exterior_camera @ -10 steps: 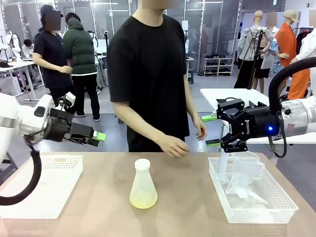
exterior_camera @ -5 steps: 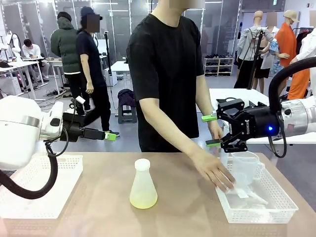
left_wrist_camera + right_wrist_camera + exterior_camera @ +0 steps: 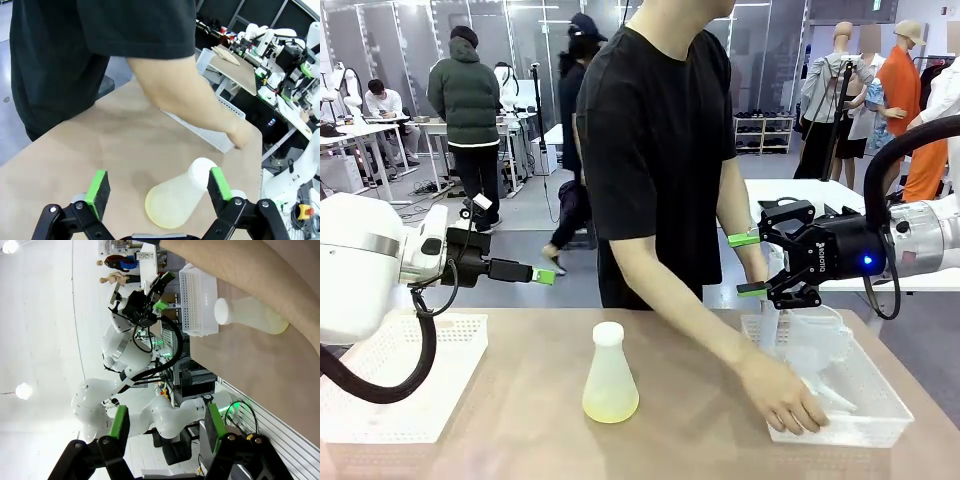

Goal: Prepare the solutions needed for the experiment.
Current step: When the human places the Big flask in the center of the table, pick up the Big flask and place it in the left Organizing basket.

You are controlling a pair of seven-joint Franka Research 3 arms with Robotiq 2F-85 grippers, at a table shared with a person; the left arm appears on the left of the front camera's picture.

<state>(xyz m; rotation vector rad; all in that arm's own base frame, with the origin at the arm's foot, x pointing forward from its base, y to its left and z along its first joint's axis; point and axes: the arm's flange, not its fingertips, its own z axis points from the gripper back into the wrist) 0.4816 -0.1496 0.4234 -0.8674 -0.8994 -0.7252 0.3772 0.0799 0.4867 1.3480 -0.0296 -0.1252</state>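
A frosted conical flask [image 3: 610, 372] stands upright at the table's middle, with the solutions [image 3: 610, 406] as a shallow pale yellow layer in its base. My left gripper [image 3: 542, 274] hangs open in the air to the left of the flask and above it. In the left wrist view the flask [image 3: 181, 199] shows between the green pads [image 3: 98, 187]. My right gripper [image 3: 748, 265] is open and holds nothing, above the far left corner of the white tray [image 3: 880, 425]. In the right wrist view the flask [image 3: 248, 316] is far off.
The person stands at the far side, and a hand [image 3: 788, 404] rests on the right tray's near left corner. That tray holds clear plastic labware [image 3: 815, 345]. A second white mesh tray [image 3: 405, 385] sits at the left. The person's forearm [image 3: 192, 102] crosses above the table.
The person's hand went from the far table edge to the right tray's near corner. My left gripper swung a little to the right early on. The right arm stayed still.
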